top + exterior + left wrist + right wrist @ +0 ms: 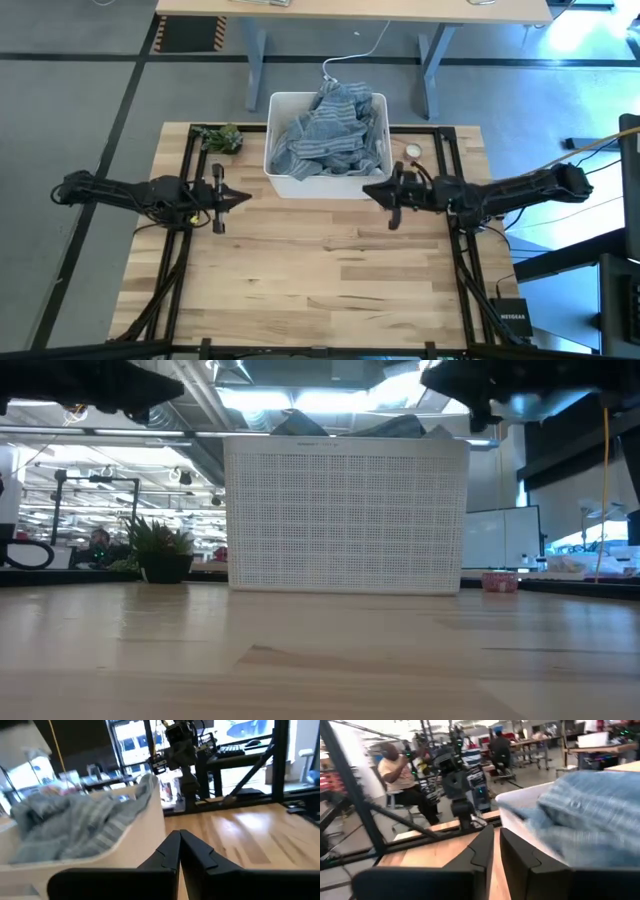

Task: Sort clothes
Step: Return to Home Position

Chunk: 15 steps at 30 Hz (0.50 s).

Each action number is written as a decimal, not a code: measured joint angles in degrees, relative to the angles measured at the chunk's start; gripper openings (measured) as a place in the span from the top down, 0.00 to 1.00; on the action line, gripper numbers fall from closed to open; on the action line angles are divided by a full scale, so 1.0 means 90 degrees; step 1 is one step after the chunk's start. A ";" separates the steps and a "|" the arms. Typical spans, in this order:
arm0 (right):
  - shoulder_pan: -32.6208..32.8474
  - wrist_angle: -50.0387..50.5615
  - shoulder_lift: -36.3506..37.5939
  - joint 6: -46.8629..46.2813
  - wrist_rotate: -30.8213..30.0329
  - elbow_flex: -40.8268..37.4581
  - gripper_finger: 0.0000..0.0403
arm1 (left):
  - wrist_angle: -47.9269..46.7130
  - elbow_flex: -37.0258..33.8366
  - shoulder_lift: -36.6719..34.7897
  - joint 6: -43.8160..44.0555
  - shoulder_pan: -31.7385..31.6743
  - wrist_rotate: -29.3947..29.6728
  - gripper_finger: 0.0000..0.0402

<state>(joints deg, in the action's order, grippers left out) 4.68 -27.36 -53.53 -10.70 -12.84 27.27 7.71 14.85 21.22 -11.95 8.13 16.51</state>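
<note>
Heaping above the rim of the white laundry bin (316, 186), the clothes (330, 130) fill it almost completely. A blue-grey striped garment lies on top in loose folds and covers whatever is under it. One fold hangs over a bin corner in the left wrist view, where the fabric (75, 825) bulges over the pale wall (75, 864). In the low view the bin (345, 515) shows its perforated front, with grey cloth (400, 426) poking up past the edge. The bin stands at the far middle of the wooden surface (320, 280), whose near part is bare.

The left claw (246, 197) hangs above the surface just off the bin's near left corner, pointing toward the middle. Its fingers meet at the tips (179, 837) and hold nothing. The right claw (367, 192) hangs off the near right corner, facing the left one. Its fingers are drawn together with only a sliver between them (496, 836), and it too is empty. Neither claw touches the bin or the clothes (590, 805).

A small green plant-like lump (220, 138) sits beside the bin's far left corner. A small round object (413, 150) lies to the bin's right. People sit in the room beyond (395, 770).
</note>
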 joint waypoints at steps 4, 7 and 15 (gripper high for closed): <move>0.0121 -0.0926 0.0220 0.0075 0.0047 -0.0823 0.85 | -0.0436 0.0000 -0.0098 0.0614 -0.0003 -0.0345 1.00; 0.0120 -0.1073 0.0285 0.0073 0.0044 -0.1101 0.84 | -0.0551 -0.0082 -0.0116 0.1076 -0.0003 -0.0674 0.99; 0.0120 -0.1043 0.0254 0.0669 0.0227 -0.1386 0.84 | 0.0399 -0.1139 -0.0531 0.1670 -0.0003 -0.1003 1.00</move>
<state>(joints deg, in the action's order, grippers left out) 5.76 -36.74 -51.24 -4.68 -10.79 14.79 11.30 4.60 16.44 3.08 8.10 7.48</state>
